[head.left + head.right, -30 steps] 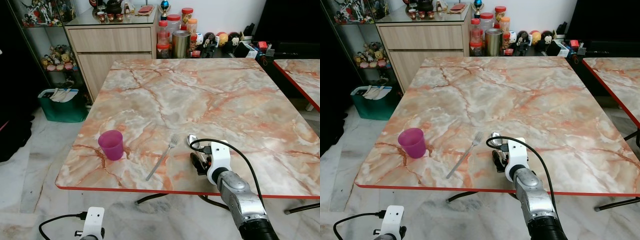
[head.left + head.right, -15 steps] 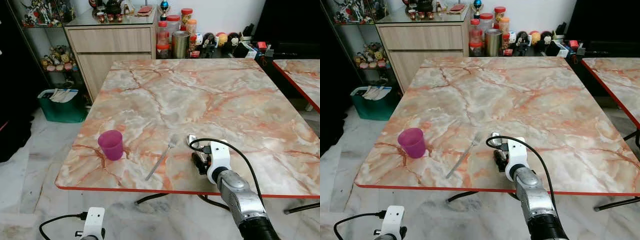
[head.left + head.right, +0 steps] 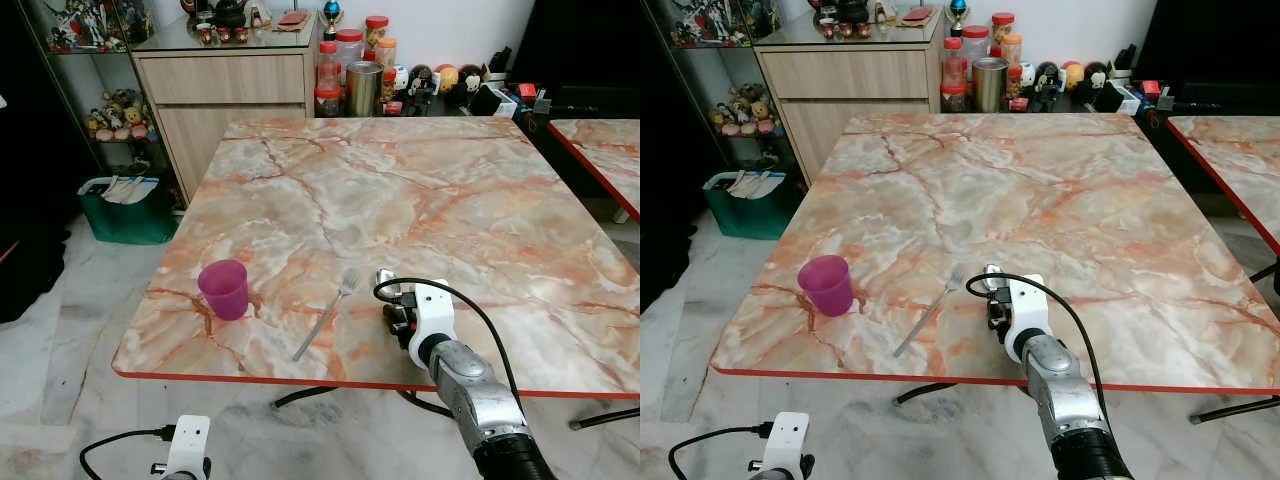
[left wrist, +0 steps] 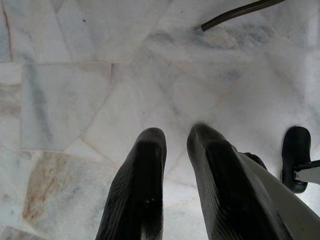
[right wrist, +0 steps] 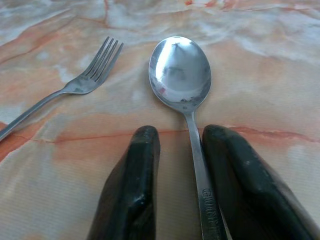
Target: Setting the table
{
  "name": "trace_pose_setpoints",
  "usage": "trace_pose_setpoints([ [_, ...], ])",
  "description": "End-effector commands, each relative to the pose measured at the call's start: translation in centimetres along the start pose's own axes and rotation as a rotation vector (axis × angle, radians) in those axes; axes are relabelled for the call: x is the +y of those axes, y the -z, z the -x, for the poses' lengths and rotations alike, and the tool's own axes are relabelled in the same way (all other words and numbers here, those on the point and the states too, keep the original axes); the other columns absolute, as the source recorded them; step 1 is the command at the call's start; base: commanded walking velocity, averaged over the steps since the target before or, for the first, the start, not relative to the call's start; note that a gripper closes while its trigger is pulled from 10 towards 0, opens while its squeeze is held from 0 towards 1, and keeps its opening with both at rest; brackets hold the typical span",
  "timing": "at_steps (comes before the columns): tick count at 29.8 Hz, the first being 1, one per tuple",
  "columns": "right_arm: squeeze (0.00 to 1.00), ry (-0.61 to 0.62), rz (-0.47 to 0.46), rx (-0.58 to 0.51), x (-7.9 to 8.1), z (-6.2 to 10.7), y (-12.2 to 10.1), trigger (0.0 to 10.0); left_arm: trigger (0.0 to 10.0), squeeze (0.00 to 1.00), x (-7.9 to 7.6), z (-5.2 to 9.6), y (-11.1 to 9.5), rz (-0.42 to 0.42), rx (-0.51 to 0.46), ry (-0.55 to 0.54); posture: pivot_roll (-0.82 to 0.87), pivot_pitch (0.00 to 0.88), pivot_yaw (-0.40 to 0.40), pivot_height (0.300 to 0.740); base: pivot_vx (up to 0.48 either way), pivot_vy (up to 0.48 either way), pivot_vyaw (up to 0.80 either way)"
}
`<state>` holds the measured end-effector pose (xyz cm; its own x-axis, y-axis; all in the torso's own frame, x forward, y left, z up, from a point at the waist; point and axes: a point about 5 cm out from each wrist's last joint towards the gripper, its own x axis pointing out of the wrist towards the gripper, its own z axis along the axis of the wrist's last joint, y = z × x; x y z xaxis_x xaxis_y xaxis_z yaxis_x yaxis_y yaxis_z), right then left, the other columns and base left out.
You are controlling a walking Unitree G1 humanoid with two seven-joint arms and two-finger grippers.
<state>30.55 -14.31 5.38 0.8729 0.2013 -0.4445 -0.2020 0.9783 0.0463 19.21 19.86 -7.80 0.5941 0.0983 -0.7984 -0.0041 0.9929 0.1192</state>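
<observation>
- The spoon [image 5: 182,80] lies flat on the desk [image 3: 400,190], just beside the fork [image 3: 325,315], near the desk's front edge.
- The right gripper [image 5: 177,150] straddles the spoon handle, fingers slightly parted; contact cannot be confirmed.
- The handle's long axis runs along the fingers, bowl ahead.
- The left gripper [image 4: 172,150] hangs narrow over the floor.

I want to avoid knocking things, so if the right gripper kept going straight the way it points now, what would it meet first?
The spoon: its handle already lies between the right gripper fingers, the bowl straight ahead. The fork lies off to one side, probably clear. Beyond is bare table.
</observation>
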Motion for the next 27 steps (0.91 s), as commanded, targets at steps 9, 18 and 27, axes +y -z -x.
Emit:
trace_pose_setpoints([
  [9,0.00,-0.023,0.010,-0.001,0.61,-0.08,-0.12,0.0,10.0,0.00,-0.41,0.05,0.46,0.010,0.022,0.030,-0.07,0.000,0.016,0.728,0.000,0.000,0.00],
  [18,0.00,-0.023,0.009,-0.004,0.54,-0.14,-0.14,0.0,10.0,0.00,-0.56,0.05,0.51,0.010,0.026,0.040,-0.07,0.000,0.015,0.728,0.000,0.000,0.00],
  [27,0.00,0.004,0.007,-0.047,0.38,-0.19,-0.71,0.0,10.0,0.00,-0.52,0.04,0.43,0.009,0.021,0.037,-0.07,0.000,0.018,0.728,0.000,0.000,0.00],
])
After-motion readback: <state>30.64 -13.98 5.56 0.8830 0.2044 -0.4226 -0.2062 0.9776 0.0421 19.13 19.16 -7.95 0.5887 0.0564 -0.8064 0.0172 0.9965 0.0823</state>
